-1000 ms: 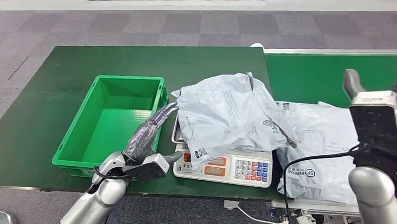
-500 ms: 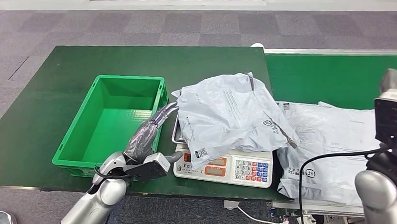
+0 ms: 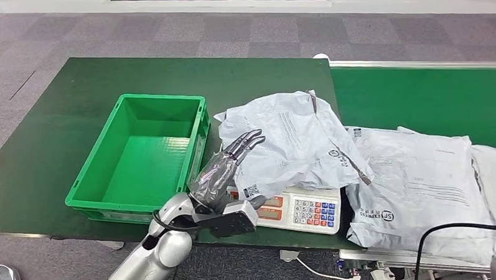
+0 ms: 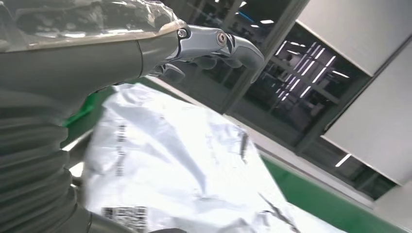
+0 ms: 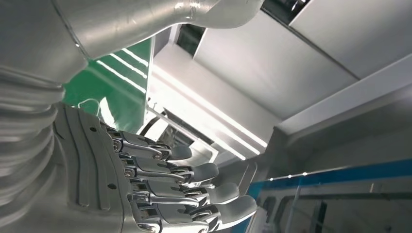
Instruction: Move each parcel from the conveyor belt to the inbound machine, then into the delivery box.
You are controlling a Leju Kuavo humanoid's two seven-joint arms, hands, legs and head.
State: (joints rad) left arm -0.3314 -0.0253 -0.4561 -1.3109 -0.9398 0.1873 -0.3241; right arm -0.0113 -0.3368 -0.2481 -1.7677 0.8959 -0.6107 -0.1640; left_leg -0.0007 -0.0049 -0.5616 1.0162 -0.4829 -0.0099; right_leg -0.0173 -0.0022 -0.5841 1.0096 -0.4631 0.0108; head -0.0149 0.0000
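A crumpled grey parcel [image 3: 289, 145] lies on top of the inbound machine [image 3: 294, 210], a white weighing scale with a keypad and red display, and covers nearly all of its platform; its edges hang past the scale on the side toward the conveyor belt. In the left wrist view the same parcel [image 4: 184, 179] spreads out below the hand, with a barcode label showing near its edge. Two more grey parcels [image 3: 415, 184] lie flat just to the right of the scale, at the near end of the green conveyor belt [image 3: 418, 100]; the first touches the parcel on the scale.

The left hand [image 3: 225, 169] is raised over the near-left corner of the scale, between the crate and the parcel, its dark fingers [image 3: 248, 140] slightly bent and close together, reaching over the parcel's left edge. It holds nothing; whether the fingertips actually touch the plastic is hard to judge from this angle.

The right hand [image 5: 160, 189] appears in its wrist view with fingers extended side by side, slightly bent, and nothing between them.

The delivery box [image 3: 97, 167], a green plastic crate, stands on the dark green table [image 3: 57, 109] immediately left of the scale.
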